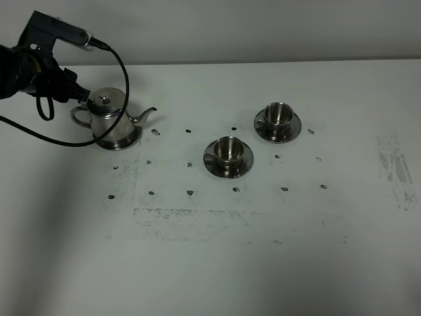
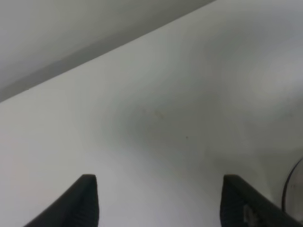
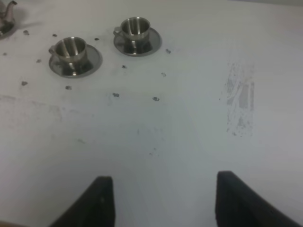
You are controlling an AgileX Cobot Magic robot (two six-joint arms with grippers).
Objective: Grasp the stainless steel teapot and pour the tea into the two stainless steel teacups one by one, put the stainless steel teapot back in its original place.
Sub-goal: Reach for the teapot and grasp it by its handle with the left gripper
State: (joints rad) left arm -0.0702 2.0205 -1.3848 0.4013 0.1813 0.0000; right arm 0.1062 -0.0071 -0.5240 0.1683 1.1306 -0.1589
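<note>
The stainless steel teapot (image 1: 112, 118) stands upright on its round base at the back left, lid on, spout pointing right. My left gripper (image 1: 79, 94) hovers above its handle side. In the left wrist view the left gripper (image 2: 158, 203) is open, with only bare table between its fingers. Two stainless steel teacups sit on saucers: one near the middle (image 1: 228, 151), one farther back right (image 1: 278, 114). No tea is visible. My right gripper (image 3: 161, 203) is open over bare table, well short of the cups (image 3: 70, 48) (image 3: 133, 26).
The white table (image 1: 210, 263) carries small dark specks around the cups and a scuffed grey patch (image 1: 395, 168) at the right. A black cable (image 1: 122, 72) loops from the left arm over the teapot. A wall runs along the table's far edge.
</note>
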